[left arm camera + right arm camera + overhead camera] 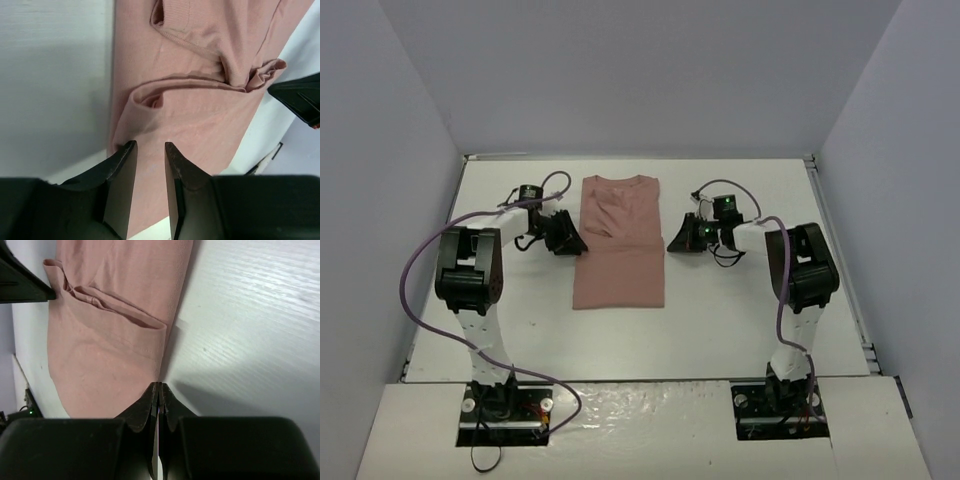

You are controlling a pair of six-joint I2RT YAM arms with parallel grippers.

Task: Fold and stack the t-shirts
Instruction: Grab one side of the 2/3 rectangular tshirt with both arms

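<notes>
- White, faintly grained board is serving as the worktop (pixel 720 330), its streaks running lengthwise under the right wrist camera.
- Pale grey walls (pixel 640 70) are closing the worktop in on three sides (left, far and right), and flat, even light is falling across them.
- Two dark base plates (pixel 505 405) are sitting on a lighter strip at the near edge, anchoring the arms.
- Purple cables (pixel 415 270) are looping off both arms, and small green lights (pixel 728 208) are glowing on the right wrist.
- Dusty salmon-pink, the t-shirt (pixel 620 250) is lying flat in the middle of the worktop towards the far side, folded into a long narrow panel with its collar at the far end and soft creases running across its upper half.
- The left gripper (pixel 150 147) is hovering low over the shirt's left edge, its fingers standing a narrow gap apart with pink cloth showing between them.
- The right gripper (pixel 158 386) is sitting at the shirt's right edge with its fingers pressed together, tips meeting the fabric's border (whether any cloth is caught between them I cannot tell).
- Both grippers are facing each other across the shirt at about mid-length.
</notes>
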